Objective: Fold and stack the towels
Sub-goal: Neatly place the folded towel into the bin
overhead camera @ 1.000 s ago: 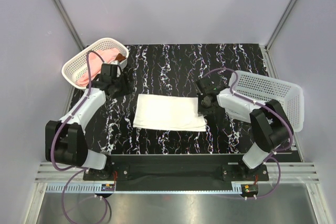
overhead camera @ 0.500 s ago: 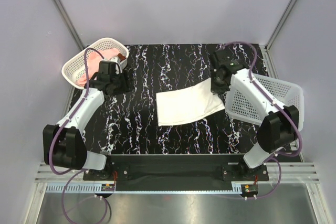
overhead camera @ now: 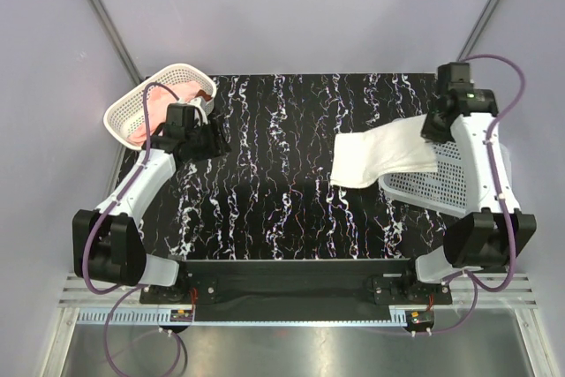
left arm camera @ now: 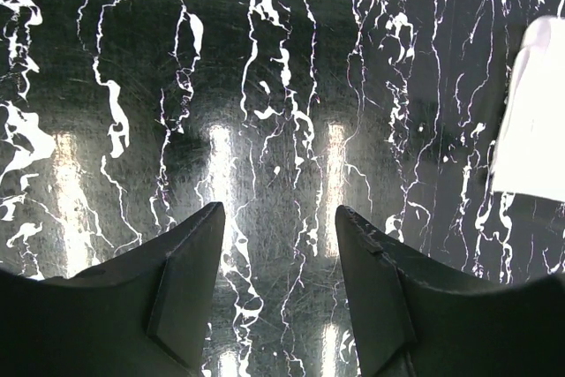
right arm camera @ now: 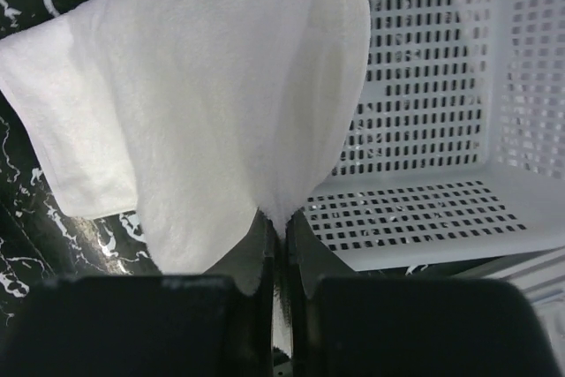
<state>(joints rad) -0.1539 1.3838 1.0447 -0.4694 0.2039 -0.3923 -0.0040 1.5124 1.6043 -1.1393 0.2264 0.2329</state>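
1. Cream-white is the colour of the one that moved: the cream-white towel [overhead camera: 384, 158]. A second ago it lay flat and folded in the middle of the table [overhead camera: 291, 121], on the near side. Now it is over on the right, lifted up and stretched out long.
2. My right gripper [right arm camera: 275, 227] is pinched tight on one edge of that towel. It has swung from the middle of the table to the far right and pulled the towel along with it.
3. The right end of the towel is now held up over the inside of the right basket [overhead camera: 415, 190]. The left end hangs down toward the table. I cannot tell if it touches.
4. My left gripper [left arm camera: 278, 214] has its jaws partly open with nothing between them. It has stayed almost where it was, well above the table just beside the left basket [overhead camera: 119, 114].
5. The pink towel [overhead camera: 177, 90] and the rust-brown towel [overhead camera: 205, 94] sit bunched up in the left basket. Nobody has folded them yet.
6. What this means, I think: the first towel is folded and on its way into the right basket, so the stack would start there.
7. It hangs from one edge only, so the fold could fall open if I let go too early.
8. Two towels are left to do. My left gripper is open and close to them, so it looks ready to fetch the next one.
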